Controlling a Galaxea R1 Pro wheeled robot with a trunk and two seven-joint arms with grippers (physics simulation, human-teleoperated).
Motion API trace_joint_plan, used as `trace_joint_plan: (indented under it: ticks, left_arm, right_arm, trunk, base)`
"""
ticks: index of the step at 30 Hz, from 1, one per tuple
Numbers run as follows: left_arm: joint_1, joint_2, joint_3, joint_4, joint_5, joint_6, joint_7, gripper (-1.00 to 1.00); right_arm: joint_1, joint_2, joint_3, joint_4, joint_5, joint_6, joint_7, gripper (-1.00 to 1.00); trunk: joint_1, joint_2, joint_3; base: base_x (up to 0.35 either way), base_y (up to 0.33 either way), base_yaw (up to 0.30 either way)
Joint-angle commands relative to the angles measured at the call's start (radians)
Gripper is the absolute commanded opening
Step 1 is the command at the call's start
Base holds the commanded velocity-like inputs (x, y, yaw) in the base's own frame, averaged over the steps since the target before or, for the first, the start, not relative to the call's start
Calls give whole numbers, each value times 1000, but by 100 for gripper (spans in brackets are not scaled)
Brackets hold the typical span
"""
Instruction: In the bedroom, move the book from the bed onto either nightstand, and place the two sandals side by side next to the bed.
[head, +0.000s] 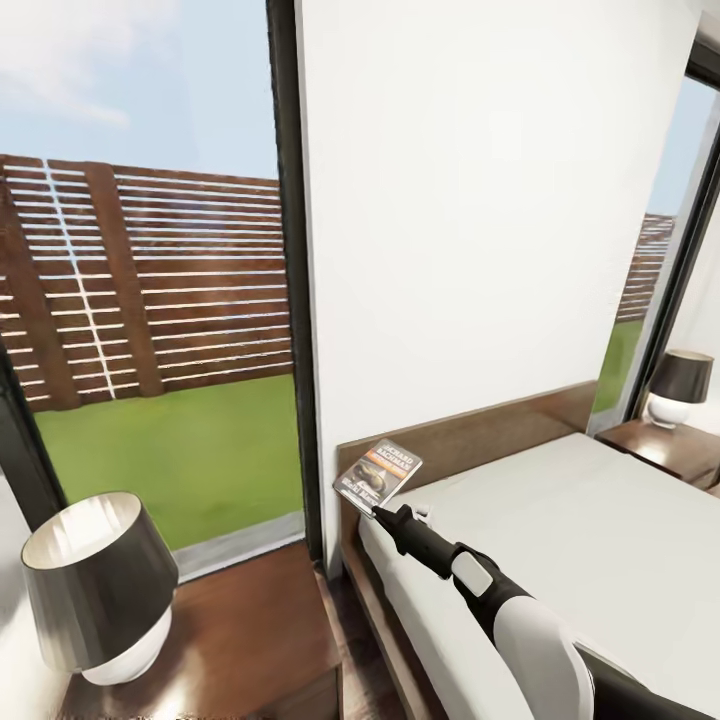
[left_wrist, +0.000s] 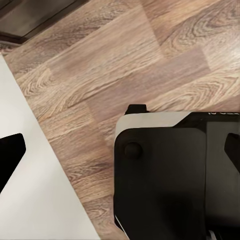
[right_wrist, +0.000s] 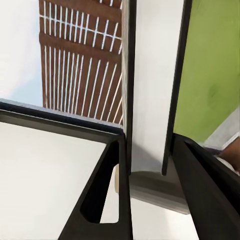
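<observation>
My right gripper (head: 385, 512) is shut on the lower edge of the book (head: 378, 467), a thin paperback with an orange band. It holds the book tilted in the air over the bed's (head: 580, 540) near corner by the brown headboard (head: 480, 428). In the right wrist view the book (right_wrist: 147, 100) stands edge-on between the two black fingers (right_wrist: 117, 190). A dark wood nightstand (head: 255, 620) stands below and to the left of the book. My left gripper (left_wrist: 120, 150) hangs open over the wood floor. The sandals are out of view.
A black-shaded lamp (head: 95, 590) takes up the left half of the near nightstand. A second nightstand (head: 672, 447) with its own lamp (head: 680, 388) stands beyond the bed. A tall window (head: 150, 300) and white wall lie behind. The robot's base (left_wrist: 165, 175) sits below the left gripper.
</observation>
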Motion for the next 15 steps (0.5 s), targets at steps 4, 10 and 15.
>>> trace_joint_plan:
  ticks: [4, 10, 15]
  left_arm:
    - [0, 1, -9, -2, 6, 5, 7, 100]
    - [0, 1, -8, -2, 6, 5, 7, 100]
    - [0, 1, -9, -2, 6, 5, 7, 100]
  right_arm:
    - [0, 0, -2, -1, -8, 9, 0, -100]
    - [0, 0, -2, -1, -8, 9, -1, -100]
    - [0, 0, -2, -1, -8, 9, -1, -100]
  trunk:
    - [0, -1, 0]
    - [0, -1, 0]
    - [0, -1, 0]
  base:
    - [0, 0, 154]
    - [0, 0, 154]
    - [0, 0, 154]
